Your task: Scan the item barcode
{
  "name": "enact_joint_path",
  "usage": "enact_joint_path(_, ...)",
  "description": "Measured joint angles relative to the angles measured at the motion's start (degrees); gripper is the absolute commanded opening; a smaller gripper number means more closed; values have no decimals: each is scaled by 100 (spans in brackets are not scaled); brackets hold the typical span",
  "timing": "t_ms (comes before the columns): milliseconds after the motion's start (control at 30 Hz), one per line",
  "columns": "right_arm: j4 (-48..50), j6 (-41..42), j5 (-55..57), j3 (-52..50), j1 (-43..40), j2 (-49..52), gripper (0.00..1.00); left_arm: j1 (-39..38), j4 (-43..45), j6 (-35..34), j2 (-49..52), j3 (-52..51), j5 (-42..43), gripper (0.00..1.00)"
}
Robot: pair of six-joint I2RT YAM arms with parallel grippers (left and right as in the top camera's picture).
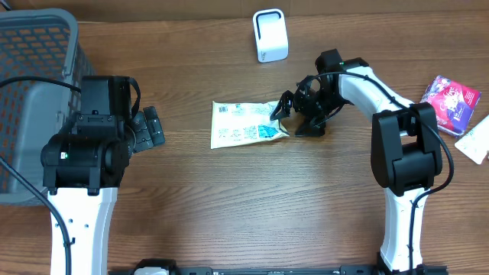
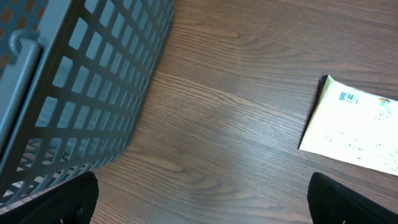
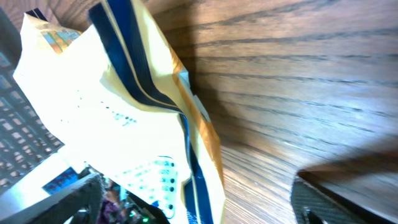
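Pale yellow packet (image 1: 248, 124) lies mid-frame, its right edge between the spread fingers of the right gripper (image 1: 296, 118). Left gripper (image 1: 153, 127), over at the left, gapes empty.

I can't read the print on the packet (image 1: 248, 124): too small. Left of it, the basket (image 1: 46, 13) runs off frame; far right, a white box (image 1: 475, 141) is cropped.

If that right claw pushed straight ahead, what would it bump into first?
The pale packet lying directly in front of the right claw; it looks very close, perhaps already touching.
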Motion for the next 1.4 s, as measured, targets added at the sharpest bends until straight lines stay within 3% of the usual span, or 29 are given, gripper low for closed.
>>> enact_joint_path(267, -232, -673, 640, 363, 13, 13, 100, 0, 4, 2, 0, 0, -103, 100)
enact_joint_path(600, 1150, -1067, 1099, 555, 52, 103, 100, 0, 44, 2, 0, 0, -120, 100)
enact_joint_path(967, 1344, -2785, 647, 573, 496, 210, 100, 0, 61, 4, 0, 0, -140, 100)
enact_joint_path(1333, 103, -3727, -643, 568, 505, 348, 100, 0, 129, 2, 0, 0, -140, 100)
enact_joint_path(1400, -90, -3886, -820, 568, 527, 387, 95, 0, 131, 2, 0, 0, -140, 100)
